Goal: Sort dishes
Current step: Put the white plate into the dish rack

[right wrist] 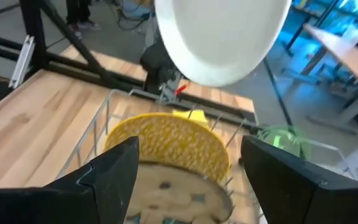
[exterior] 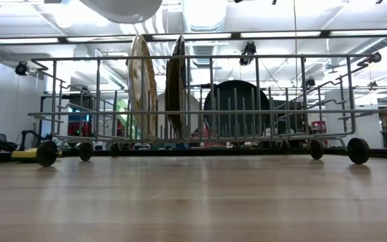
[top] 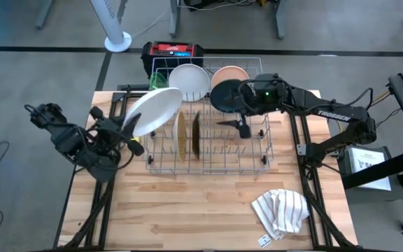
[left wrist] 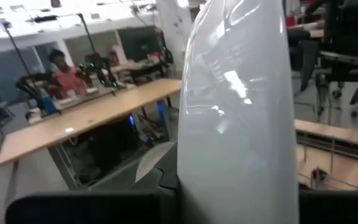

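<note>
Mid-placement: left gripper point(top: 126, 131) clamped on large glossy white round plate point(top: 154, 110), held tilted above wire dish rack point(top: 208, 162) near counter's left edge; right gripper point(top: 243, 124) wide over rack; next, lowering into a free slot.

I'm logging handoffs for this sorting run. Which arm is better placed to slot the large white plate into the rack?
Left, probably. The left gripper holds the large white plate above the rack's left end, beside the speckled tan plate. The right gripper is open and empty over the rack's middle.
</note>
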Controlling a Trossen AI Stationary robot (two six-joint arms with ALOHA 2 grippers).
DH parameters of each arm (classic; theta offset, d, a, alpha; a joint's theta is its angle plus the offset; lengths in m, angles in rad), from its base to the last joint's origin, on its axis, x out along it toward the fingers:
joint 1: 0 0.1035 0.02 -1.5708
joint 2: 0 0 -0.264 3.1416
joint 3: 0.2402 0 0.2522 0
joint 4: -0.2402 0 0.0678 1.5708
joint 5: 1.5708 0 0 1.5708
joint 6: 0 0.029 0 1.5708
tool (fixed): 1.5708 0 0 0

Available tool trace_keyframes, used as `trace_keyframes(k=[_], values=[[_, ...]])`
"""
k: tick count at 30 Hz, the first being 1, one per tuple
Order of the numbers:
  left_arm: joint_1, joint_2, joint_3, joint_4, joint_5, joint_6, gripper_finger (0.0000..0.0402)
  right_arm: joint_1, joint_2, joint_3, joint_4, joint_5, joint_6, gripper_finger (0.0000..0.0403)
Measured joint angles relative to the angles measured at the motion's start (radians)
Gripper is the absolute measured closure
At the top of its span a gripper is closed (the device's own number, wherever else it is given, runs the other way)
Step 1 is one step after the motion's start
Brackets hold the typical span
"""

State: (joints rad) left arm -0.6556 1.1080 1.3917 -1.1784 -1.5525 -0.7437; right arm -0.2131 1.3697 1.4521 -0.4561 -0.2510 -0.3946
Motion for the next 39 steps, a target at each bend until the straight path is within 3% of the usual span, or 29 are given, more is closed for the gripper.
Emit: trace_keyframes(k=[6, 13, 21, 24, 39], values=[[-0.004, -0.048, -0.022, 0.038, -0.004, 0.004, 0.0353, -0.004, 0.0, 0.0, -0.045, 0.0, -0.041, 0.0139], [-0.006, 0.034, -0.014, 0.211, 0.019, 0.219, 0.0353, -0.003, 0.0, 0.0, 0.146, -0.09, -0.081, 0.0125], [-0.006, 0.148, -0.014, 0.446, -0.015, 0.464, 0.0353, -0.001, 0.006, 0.0, 0.317, -0.107, -0.071, 0.0108], [-0.006, 0.174, -0.002, 0.458, -0.02, 0.473, 0.0353, -0.001, 0.016, 0.0, 0.354, -0.152, -0.042, 0.0107], [-0.006, 0.298, 0.13, 0.46, -0.021, 0.526, 0.0353, 0.001, 0.092, -0.001, 0.489, -0.175, 0.025, 0.0118]])
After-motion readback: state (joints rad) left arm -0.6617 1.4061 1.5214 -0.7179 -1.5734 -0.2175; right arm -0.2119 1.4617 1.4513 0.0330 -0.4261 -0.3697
